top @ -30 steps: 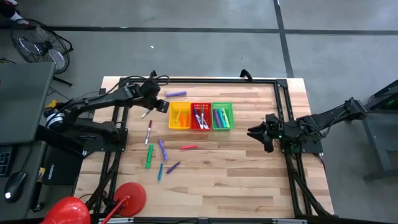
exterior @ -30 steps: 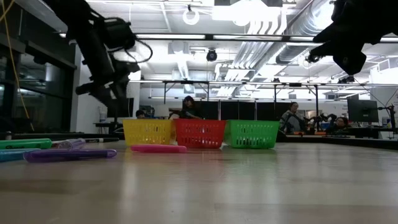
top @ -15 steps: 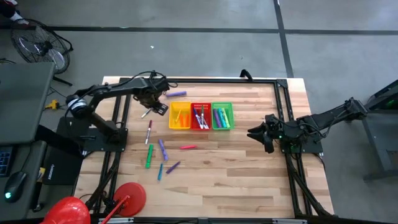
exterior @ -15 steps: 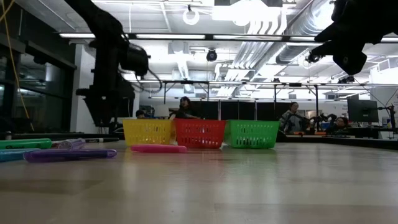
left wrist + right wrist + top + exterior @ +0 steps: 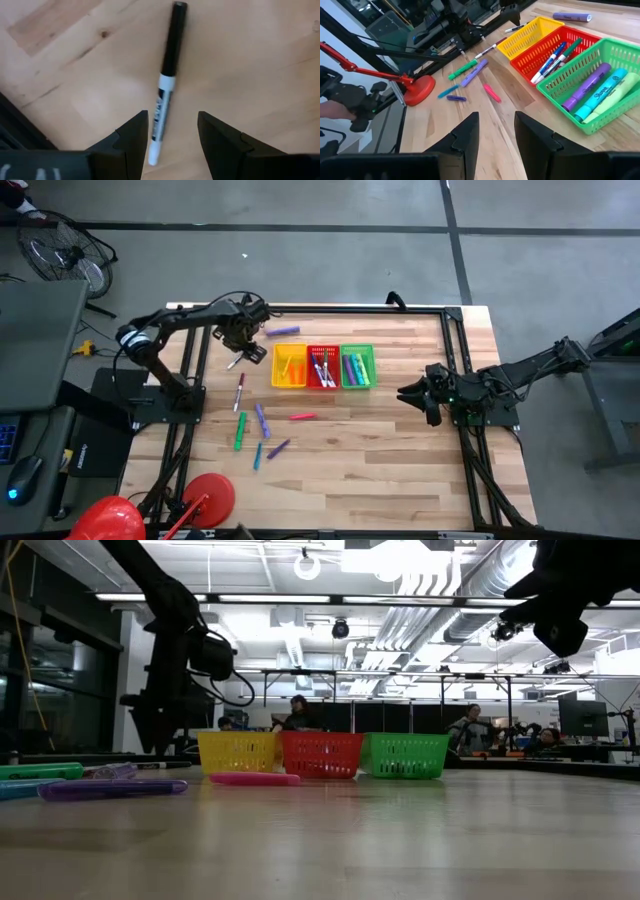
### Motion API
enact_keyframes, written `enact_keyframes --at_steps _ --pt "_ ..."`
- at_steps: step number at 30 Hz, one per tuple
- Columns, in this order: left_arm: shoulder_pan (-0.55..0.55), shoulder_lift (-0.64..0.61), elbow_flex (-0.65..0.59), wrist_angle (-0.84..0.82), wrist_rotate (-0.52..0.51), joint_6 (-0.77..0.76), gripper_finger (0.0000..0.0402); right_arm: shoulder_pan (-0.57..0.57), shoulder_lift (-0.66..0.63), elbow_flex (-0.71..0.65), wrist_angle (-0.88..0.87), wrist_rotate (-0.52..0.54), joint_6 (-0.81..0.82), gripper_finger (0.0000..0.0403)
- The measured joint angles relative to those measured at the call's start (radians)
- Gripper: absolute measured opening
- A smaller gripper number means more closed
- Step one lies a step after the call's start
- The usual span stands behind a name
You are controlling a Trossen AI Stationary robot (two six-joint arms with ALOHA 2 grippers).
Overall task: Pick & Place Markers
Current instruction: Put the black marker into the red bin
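Thin white marker (image 5: 165, 95), black cap, lying on wood.

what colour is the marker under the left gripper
White with a black cap; left wrist view shows it best.

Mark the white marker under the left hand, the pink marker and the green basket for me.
white marker (image 5: 165, 86), left wrist view, on the barrel where black meets white.
pink marker (image 5: 254, 779), low view, mid-barrel.
green basket (image 5: 357, 348), high view, on the far rim.
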State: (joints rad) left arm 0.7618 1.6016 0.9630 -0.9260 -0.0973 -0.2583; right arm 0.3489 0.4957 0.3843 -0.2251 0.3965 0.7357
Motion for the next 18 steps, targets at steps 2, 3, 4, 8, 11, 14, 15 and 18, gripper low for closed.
enact_keyframes --at_steps 2,3,4,8,11,14,15,18 --pt "0.022 0.000 0.000 0.004 0.001 0.017 0.0167 0.000 0.000 0.000 0.004 -0.001 0.000 0.0113" --pt "0.032 0.000 0.000 0.007 0.003 0.022 0.0167 0.000 0.000 0.000 0.005 -0.005 0.000 0.0113" --pt "0.041 0.000 0.000 0.012 0.011 0.028 0.0167 0.000 0.000 0.000 0.006 -0.007 -0.001 0.0113" --pt "0.059 0.000 0.000 0.019 0.054 0.075 0.0167 0.000 0.000 0.000 0.006 -0.012 -0.001 0.0113" --pt "0.056 0.000 0.000 0.018 0.064 0.119 0.0166 0.000 0.000 0.000 0.005 -0.011 -0.001 0.0113" --pt "0.056 0.003 0.000 0.018 0.038 0.131 0.0166 0.000 0.000 0.000 0.005 -0.011 0.003 0.0113" --pt "0.056 0.012 0.000 0.023 0.035 0.131 0.0166 0.000 0.000 0.000 0.005 -0.012 0.007 0.0113" --pt "0.057 0.046 -0.001 0.030 0.043 0.131 0.0166 0.000 0.000 0.000 0.005 -0.011 0.014 0.0113"
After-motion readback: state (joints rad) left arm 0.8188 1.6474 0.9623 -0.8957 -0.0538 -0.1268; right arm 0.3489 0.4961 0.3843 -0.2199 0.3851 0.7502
